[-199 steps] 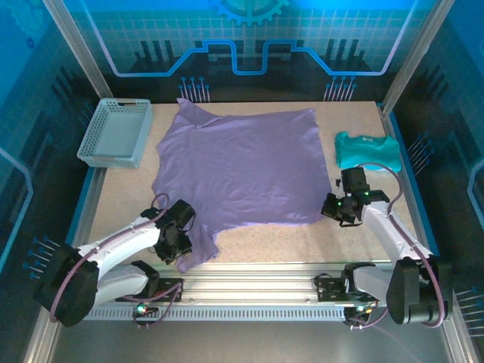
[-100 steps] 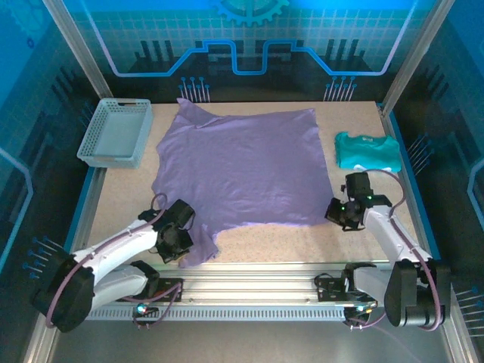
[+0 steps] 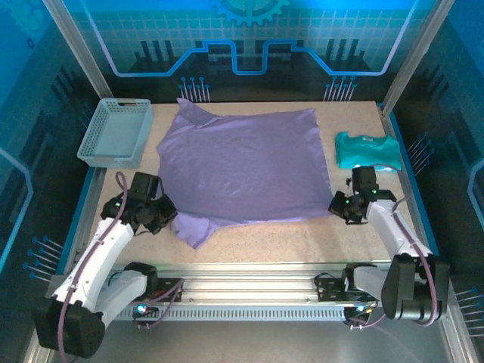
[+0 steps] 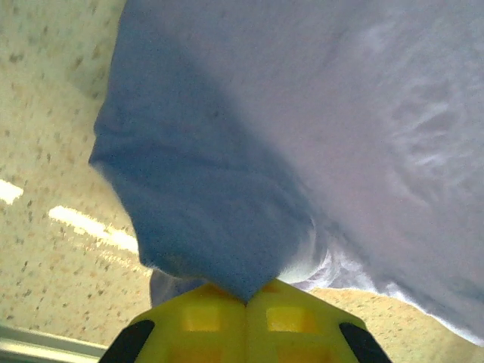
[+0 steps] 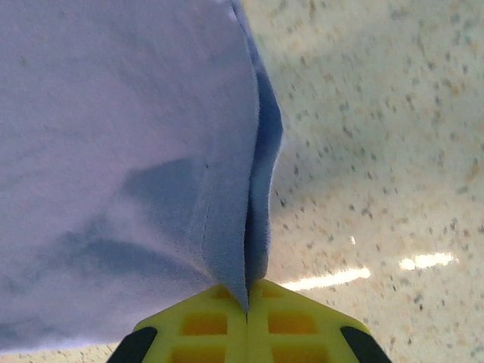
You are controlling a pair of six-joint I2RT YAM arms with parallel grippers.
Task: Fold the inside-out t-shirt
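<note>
At the near left, the left pincer is clamped tight on the near-left corner of the shirt, with cloth bunched between its jaws. At the near right, the right pincer is closed in the same way on the shirt's near-right edge. The shirt lies spread across the middle of the desk, reaching towards the far edge. A teal garment lies just right of it, and a grey basket stands at the far left.
</note>
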